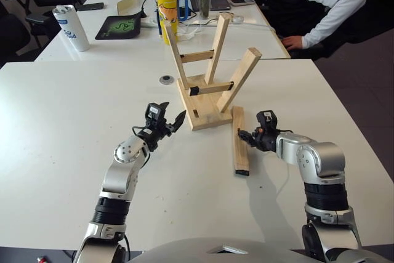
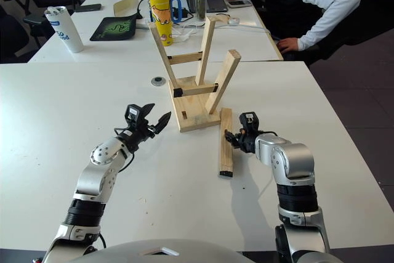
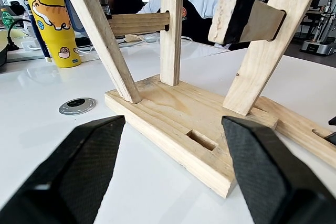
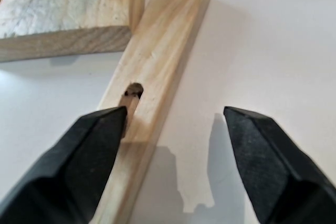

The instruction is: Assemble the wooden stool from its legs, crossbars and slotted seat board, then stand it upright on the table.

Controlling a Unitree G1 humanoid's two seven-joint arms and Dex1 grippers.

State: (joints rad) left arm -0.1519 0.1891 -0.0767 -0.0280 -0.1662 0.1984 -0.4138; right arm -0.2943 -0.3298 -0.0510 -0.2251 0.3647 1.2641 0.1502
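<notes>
The stool stands upside down at the middle of the table. Its slotted seat board (image 1: pixel 207 117) lies flat, and three legs (image 1: pixel 217 44) rise from it, the far two joined by a crossbar, the near one holding a crossbar with a free end. One loose leg (image 1: pixel 239 143) with a slot hole (image 4: pixel 134 92) lies flat just right of the board. My left gripper (image 1: pixel 174 113) is open, just off the board's near left corner, facing an empty slot (image 3: pixel 202 140). My right gripper (image 1: pixel 249 133) hovers open at the loose leg's right side, one finger (image 4: pixel 100 150) over the wood and nothing held.
A cable grommet (image 1: pixel 165 79) sits in the table just left of the stool. The table beyond holds a yellow cup (image 1: pixel 167 13), a white tumbler (image 1: pixel 71 28), a mouse pad (image 1: pixel 123 26) and a seated person's things. White tabletop spreads left and front.
</notes>
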